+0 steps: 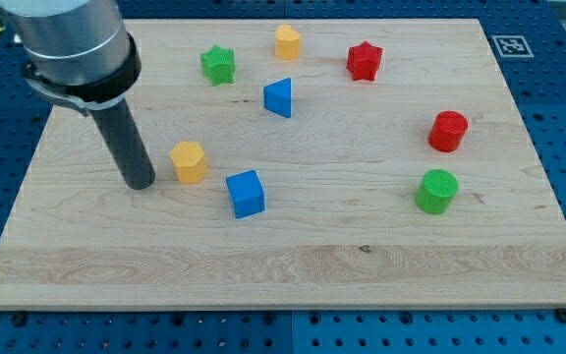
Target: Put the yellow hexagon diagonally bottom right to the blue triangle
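My tip [142, 183], the bare end of the dark rod holding nothing, stands near the wooden worktop's [293, 265] left edge. The yellow plastic hexagon block [189, 161] lies just beside it, on the side toward the worktop's right edge. The blue plastic triangle block [279, 97] sits nearer the top edge.

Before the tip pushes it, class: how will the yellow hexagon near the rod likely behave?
The yellow hexagon looks squat and flat-based, so it probably slides rather than tips. My tip sits just to its left in the view; an off-centre push may turn it.
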`<control>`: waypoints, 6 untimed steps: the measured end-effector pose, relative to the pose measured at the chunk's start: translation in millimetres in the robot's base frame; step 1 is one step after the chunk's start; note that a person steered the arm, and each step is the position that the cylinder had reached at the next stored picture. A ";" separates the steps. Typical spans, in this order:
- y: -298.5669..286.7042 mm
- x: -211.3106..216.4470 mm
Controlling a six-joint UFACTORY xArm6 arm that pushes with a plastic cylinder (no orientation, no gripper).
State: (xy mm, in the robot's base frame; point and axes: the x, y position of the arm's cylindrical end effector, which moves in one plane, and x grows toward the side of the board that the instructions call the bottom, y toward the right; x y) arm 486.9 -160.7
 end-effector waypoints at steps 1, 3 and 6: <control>12.8 -4.7; 28.7 -36.6; 32.3 -38.1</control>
State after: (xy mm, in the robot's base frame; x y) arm 448.8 -128.4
